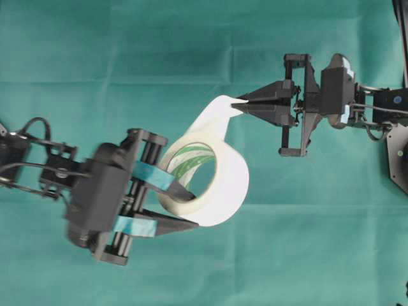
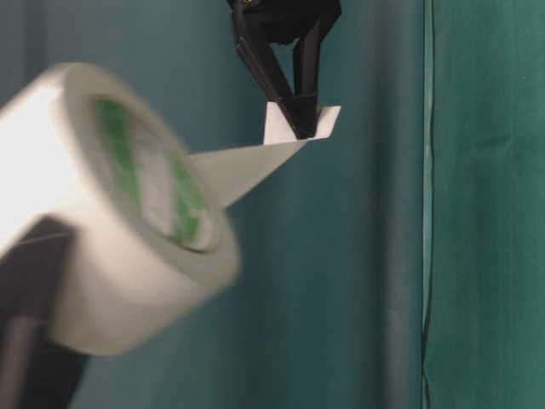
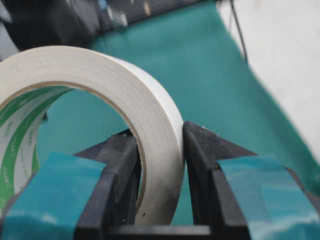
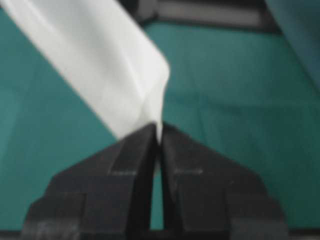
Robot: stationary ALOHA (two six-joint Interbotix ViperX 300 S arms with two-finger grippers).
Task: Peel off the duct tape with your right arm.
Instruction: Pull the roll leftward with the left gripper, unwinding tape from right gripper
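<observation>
The duct tape (image 1: 223, 182) is a wide white roll with a green-and-white printed core, held up above the green cloth. My left gripper (image 1: 186, 207), its fingers patched teal-blue, is shut on the roll's wall, one finger inside the core and one outside (image 3: 159, 145). A peeled white strip (image 1: 213, 118) runs from the roll up to the right. My right gripper (image 1: 241, 104), plain black, is shut on the strip's pointed tab. The tab shows pinched at the fingertips (image 4: 159, 131) and sticks out beside them (image 2: 300, 119) in the table-level view.
Green cloth (image 1: 127, 51) covers the table all round. The right arm's body (image 1: 338, 92) reaches in from the right edge, the left arm's (image 1: 38, 172) from the left edge. A white surface (image 3: 290, 60) lies beyond the cloth in the left wrist view.
</observation>
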